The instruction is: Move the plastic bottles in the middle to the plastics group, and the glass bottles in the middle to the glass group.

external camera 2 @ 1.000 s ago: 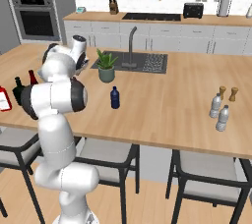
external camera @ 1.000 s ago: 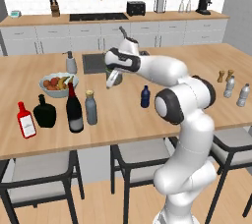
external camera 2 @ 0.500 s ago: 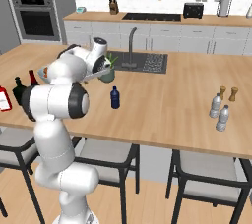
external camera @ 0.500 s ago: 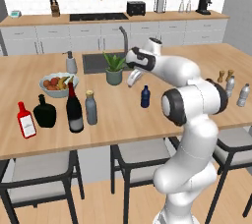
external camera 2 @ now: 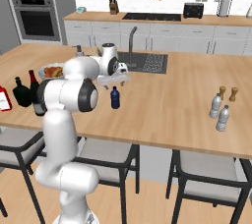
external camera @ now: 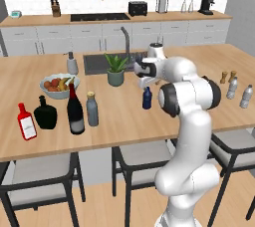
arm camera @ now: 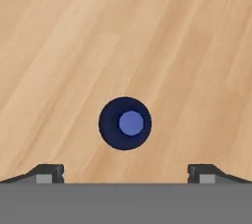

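Observation:
The small dark-blue plastic bottle [external camera: 147,98] [external camera 2: 115,98] stands upright mid-counter. My gripper [external camera: 144,78] [external camera 2: 115,80] hangs just above it, open. Seen from above in the hand view, the blue bottle [arm camera: 125,123] lies centred just ahead of the gripper [arm camera: 125,174], whose fingertips [arm camera: 47,173] stand wide apart and hold nothing. The black wine bottle [external camera: 75,109] and the grey-blue gold-capped bottle [external camera: 91,109] stand at the left, beside the black flask [external camera: 45,114] and the flat red bottle [external camera: 26,121]. Two ribbed water bottles [external camera: 232,87] [external camera 2: 215,106] stand far right.
A potted plant [external camera: 116,70], a fruit bowl [external camera: 55,84] and a soap dispenser [external camera: 72,64] sit behind the bottles, near the sink [external camera: 102,62]. Two small shakers [external camera: 223,77] stand beside the water bottles. Stools line the counter's front edge.
The arm has swung right, from in front of the plant to above the dark-blue bottle. No bottle has moved.

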Robot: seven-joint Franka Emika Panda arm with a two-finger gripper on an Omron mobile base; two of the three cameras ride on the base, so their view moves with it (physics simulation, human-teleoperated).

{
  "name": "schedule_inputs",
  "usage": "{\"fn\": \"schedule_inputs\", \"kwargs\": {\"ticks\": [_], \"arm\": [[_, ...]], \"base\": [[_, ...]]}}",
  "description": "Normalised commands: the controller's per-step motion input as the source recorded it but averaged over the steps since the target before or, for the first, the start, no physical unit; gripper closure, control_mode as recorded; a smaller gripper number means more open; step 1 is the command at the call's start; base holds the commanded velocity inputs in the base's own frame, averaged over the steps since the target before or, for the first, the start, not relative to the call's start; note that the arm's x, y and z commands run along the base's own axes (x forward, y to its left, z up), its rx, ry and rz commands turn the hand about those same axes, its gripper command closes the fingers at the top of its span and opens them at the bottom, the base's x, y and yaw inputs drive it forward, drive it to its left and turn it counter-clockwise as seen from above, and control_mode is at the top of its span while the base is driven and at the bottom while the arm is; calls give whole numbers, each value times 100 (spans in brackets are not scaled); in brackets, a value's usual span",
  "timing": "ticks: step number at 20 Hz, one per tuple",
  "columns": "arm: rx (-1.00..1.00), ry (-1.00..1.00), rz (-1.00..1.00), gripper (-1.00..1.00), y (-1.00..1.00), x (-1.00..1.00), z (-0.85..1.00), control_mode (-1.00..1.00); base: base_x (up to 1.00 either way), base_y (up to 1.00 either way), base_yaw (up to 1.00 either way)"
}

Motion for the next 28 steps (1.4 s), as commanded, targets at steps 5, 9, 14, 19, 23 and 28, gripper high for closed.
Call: {"fn": "schedule_inputs", "kwargs": {"ticks": [5, 9, 14, 19, 23, 28], "arm": [[-4, 4, -35, -100, -48, 49, -20, -100], [19, 0, 0, -100, 0, -13, 15, -100], [17, -4, 4, -100, 0, -26, 1, -100], [5, -4, 1, -100, 0, -25, -14, -100], [0, -9, 1, -100, 9, -11, -7, -100], [0, -10, 0, -100, 20, -2, -17, -100]], "base": [[0, 0, 0], [0, 0, 0], [0, 0, 0], [0, 0, 0], [0, 0, 0], [0, 0, 0]]}}
